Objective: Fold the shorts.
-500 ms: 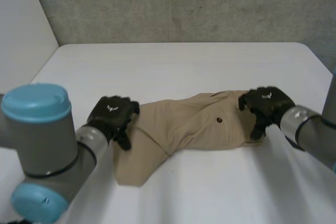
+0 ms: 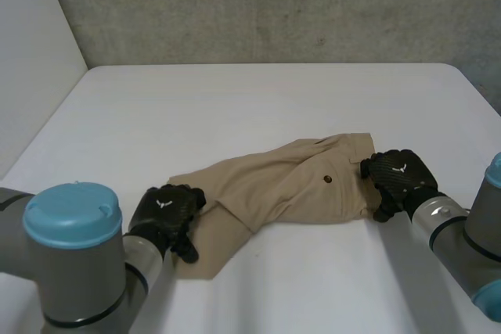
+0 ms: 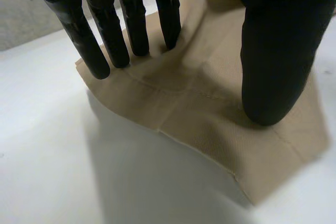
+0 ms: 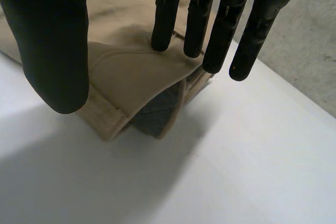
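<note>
Tan shorts (image 2: 290, 181) lie folded lengthwise across the middle of the white table, waistband to the right and leg end to the near left. My left hand (image 2: 166, 213) rests on the leg end. In its wrist view the straight fingers (image 3: 131, 24) and thumb (image 3: 275, 56) press down on the tan cloth (image 3: 210, 119) near the hem, so the hand is open. My right hand (image 2: 398, 177) sits at the waistband end. There its straight fingers (image 4: 197, 19) and thumb (image 4: 52, 40) spread over the waistband corner (image 4: 126, 72), open, with grey lining (image 4: 155, 111) showing underneath.
White table (image 2: 258, 99) stretches bare behind the shorts to a grey wall (image 2: 274, 5). A white panel (image 2: 31, 52) stands at the far left. My two arms come in from the near corners.
Both hands have moved toward the table's near edge. The left went from the leg's upper edge down onto its end, and the right slipped to the waistband's outer edge. The shorts have hardly shifted.
</note>
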Robot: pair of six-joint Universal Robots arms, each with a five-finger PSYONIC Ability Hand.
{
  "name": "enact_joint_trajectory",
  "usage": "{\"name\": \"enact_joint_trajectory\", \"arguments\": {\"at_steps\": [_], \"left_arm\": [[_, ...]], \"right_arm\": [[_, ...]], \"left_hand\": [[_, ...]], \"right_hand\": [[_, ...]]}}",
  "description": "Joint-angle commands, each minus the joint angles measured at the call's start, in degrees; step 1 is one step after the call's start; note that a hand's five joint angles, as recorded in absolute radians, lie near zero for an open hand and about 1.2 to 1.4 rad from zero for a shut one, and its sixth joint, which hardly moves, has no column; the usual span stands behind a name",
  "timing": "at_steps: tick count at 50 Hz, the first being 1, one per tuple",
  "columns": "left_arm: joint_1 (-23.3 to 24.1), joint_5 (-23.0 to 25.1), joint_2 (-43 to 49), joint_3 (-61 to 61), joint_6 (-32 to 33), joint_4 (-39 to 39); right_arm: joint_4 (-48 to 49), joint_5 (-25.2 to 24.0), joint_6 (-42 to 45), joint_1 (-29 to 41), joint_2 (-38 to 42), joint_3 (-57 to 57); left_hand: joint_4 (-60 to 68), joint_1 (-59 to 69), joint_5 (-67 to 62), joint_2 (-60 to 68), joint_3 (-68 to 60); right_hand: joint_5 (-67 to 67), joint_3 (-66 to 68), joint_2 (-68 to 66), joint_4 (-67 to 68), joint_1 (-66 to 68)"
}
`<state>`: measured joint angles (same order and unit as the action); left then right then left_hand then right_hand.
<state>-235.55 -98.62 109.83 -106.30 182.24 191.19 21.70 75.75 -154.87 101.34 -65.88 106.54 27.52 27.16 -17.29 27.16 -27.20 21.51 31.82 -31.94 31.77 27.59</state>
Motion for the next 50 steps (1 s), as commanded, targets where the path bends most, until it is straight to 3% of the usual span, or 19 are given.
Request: {"name": "enact_joint_trajectory", "arguments": {"at_steps": [1,8,13,26,38,46,50], "left_arm": [[-1.22,-2.89,2.15,3.99,0.84,4.54],[-2.37,-2.89,8.2,7.77,6.63,5.51],[-3.68,-2.89,11.9,10.15,10.85,7.09],[-4.83,-2.1,5.84,8.92,15.43,6.57],[1.67,1.32,-3.2,6.28,14.9,-0.02],[0.71,1.41,-7.95,5.76,14.9,-0.9],[-1.57,1.41,-9.97,5.23,14.9,-1.08]], "right_arm": [[3.17,1.33,0.62,0.35,1.63,-0.98],[3.17,1.68,0.71,0.35,4.0,-2.83],[3.26,1.68,0.8,0.26,4.27,-3.88],[-2.7,2.47,3.69,-4.03,0.41,-5.11],[-6.14,2.56,6.43,-4.57,0.23,-4.68],[-10.09,2.56,7.48,-5.88,-1.88,-5.02],[-14.13,2.12,10.28,-12.03,-4.16,-5.64]], "left_hand": [[3.39,3.74,-3.61,3.74,-3.7],[2.72,3.07,-2.95,3.08,-3.04],[1.54,1.89,-1.76,1.89,-1.85],[-0.14,0.21,-0.09,0.22,-0.18],[-13.06,-12.71,12.83,-12.7,12.75],[-16.12,-15.77,15.9,-15.77,15.81],[-16.12,-15.77,15.9,-15.77,15.81]], "right_hand": [[6.33,6.02,-5.89,6.07,10.24],[12.7,12.39,-12.27,12.44,16.61],[48.44,48.13,-48.0,48.18,52.35],[48.49,48.18,-48.06,48.23,52.41],[48.49,48.18,-48.06,48.23,52.41],[48.49,48.18,-48.06,48.23,52.41],[48.49,48.18,-48.06,48.23,52.41]]}}
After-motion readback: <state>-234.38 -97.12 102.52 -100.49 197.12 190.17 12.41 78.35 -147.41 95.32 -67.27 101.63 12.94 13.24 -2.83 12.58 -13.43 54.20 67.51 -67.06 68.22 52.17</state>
